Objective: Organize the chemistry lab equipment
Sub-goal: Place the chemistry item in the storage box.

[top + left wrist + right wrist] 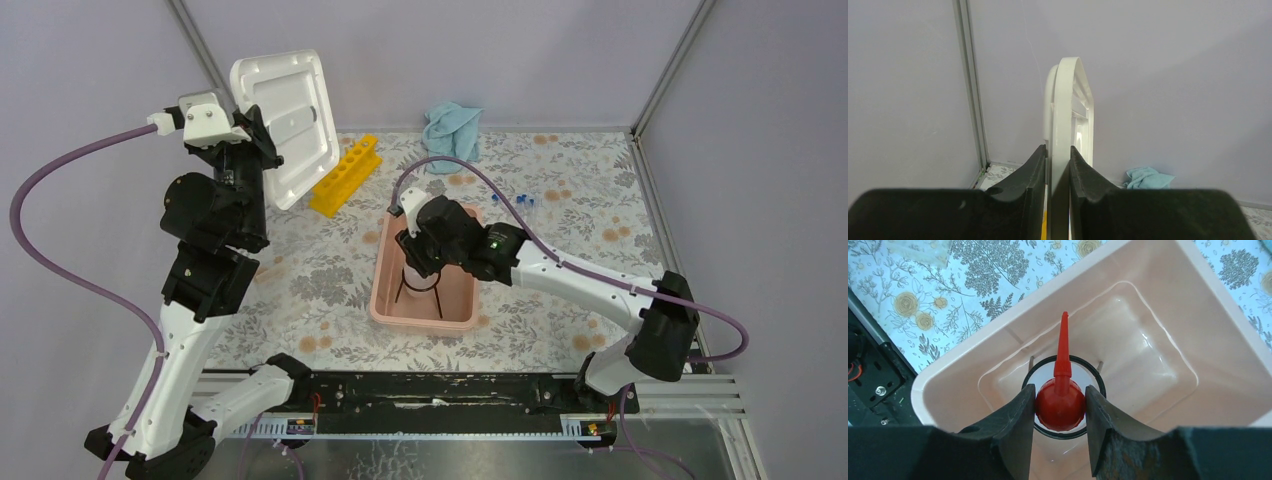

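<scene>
Grey walls close in a flowered tabletop [300, 270]. I judge the job under halfway: only the red-spouted bottle [1060, 410] and the black wire ring [1094, 371] are in the pink bin [381, 275], while the yellow rack [345, 174] and the blue-capped tubes [525, 198] lie out on the tabletop, well apart. My right tool [1059, 390] reaches into the bin, its fingers pressed on both sides of the bottle's red cap, the bottle standing inside the ring. My left tool [1058, 150] is clamped on the white lid [1064, 100], holding it raised on edge, back left, near the rack
</scene>
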